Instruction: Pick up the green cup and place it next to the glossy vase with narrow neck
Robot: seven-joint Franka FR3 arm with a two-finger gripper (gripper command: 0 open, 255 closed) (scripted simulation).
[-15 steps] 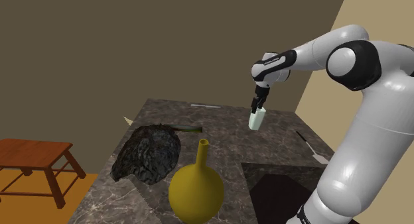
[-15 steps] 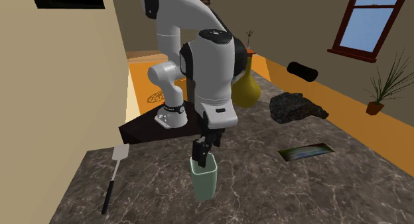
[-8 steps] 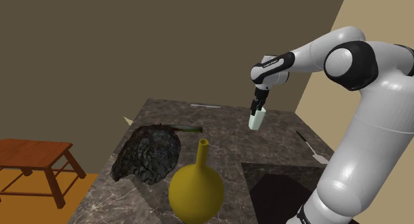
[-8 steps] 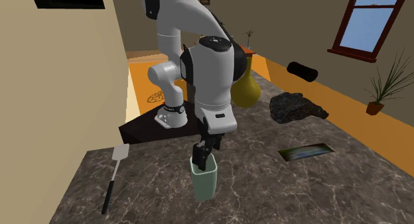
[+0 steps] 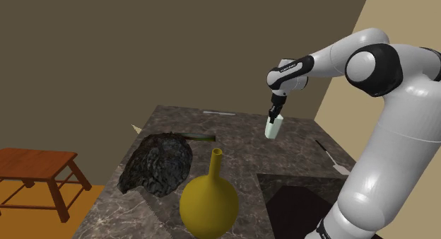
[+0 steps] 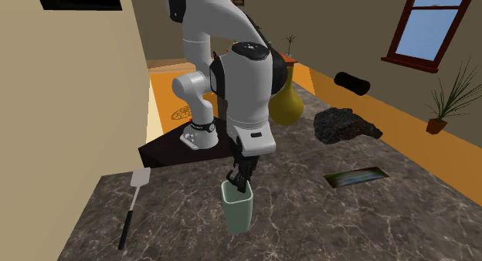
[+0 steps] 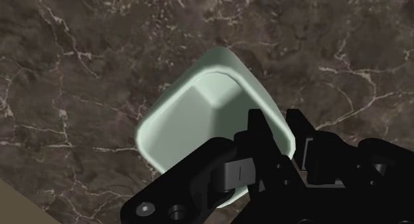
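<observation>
The pale green cup (image 5: pixel 273 128) stands upright on the dark marbled counter (image 5: pixel 233 142), well apart from the yellow narrow-necked vase (image 5: pixel 208 202) and on the far side of it from the shoulder camera. The gripper (image 7: pixel 282 133) comes down on the cup from above. In the wrist view one black finger sits inside the cup and the other outside, with only a narrow gap between them that the rim wall fills, so they appear closed on that wall. The cup's base has not yet left the counter. The step in hand is the lift, and a pinch on one side wall is an off-centre hold, so the cup will tend to swing or tilt under the fingers. It is best to raise it straight and slowly, keeping the wrist vertical, then carry it toward the vase high enough to pass over the counter. A dark rough lump (image 5: pixel 159 163) lies just beside the vase. The safer landing spot looks to be the bare counter on the vase's other side, near the vase without touching its round belly.
</observation>
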